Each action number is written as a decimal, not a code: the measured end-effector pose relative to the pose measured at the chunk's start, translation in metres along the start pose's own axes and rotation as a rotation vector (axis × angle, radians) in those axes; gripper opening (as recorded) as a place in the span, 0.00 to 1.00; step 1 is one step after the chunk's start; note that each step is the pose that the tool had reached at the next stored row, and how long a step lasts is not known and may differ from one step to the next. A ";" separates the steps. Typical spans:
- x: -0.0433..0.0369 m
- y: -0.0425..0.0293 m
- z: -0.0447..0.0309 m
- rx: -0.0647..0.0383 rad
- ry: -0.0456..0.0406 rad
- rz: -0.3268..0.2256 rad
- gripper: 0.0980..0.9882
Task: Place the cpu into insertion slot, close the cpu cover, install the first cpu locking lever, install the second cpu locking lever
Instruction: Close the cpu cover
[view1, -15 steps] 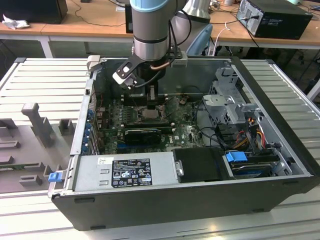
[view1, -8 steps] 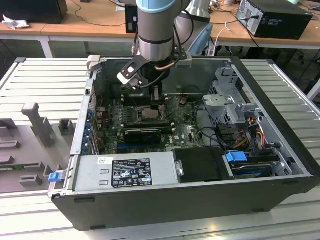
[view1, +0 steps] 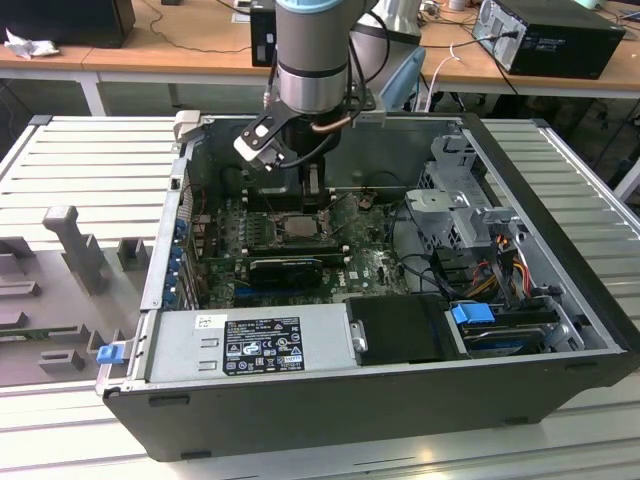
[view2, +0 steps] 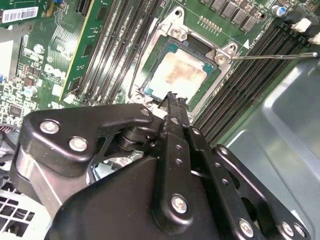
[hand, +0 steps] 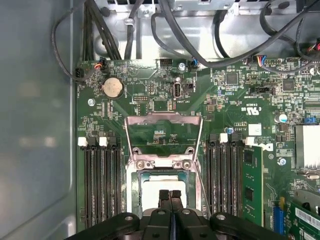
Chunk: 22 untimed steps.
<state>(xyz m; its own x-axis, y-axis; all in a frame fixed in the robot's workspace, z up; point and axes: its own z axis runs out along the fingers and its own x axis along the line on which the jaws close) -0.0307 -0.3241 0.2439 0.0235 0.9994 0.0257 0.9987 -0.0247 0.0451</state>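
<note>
Exterior view: high up, off-arm, looks down over whole open PC case from its near side. Both wrist views: close above motherboard, diff. angles, sharing the insertion slot.

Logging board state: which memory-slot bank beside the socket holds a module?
The bank farther from the grey case wall: only it carries a green module, in its outermost slot.

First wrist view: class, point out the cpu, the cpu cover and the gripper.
cpu (hand: 156, 183): first wrist view, on its pale metal top.
cpu cover (hand: 163, 119): first wrist view, on the frame bar farthest from the cpu.
gripper (hand: 170, 194): first wrist view, midway between its fingertips.
</note>
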 end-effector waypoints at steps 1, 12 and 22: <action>0.0000 0.0001 -0.0014 0.000 0.0000 0.000 0.01; 0.0006 0.0004 -0.0099 0.000 -0.0001 0.000 0.01; 0.0015 0.0008 -0.0178 0.000 0.0000 0.000 0.01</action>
<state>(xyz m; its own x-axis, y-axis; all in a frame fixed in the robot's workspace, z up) -0.0306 -0.3231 0.2617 0.0234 0.9994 0.0257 0.9987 -0.0246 0.0451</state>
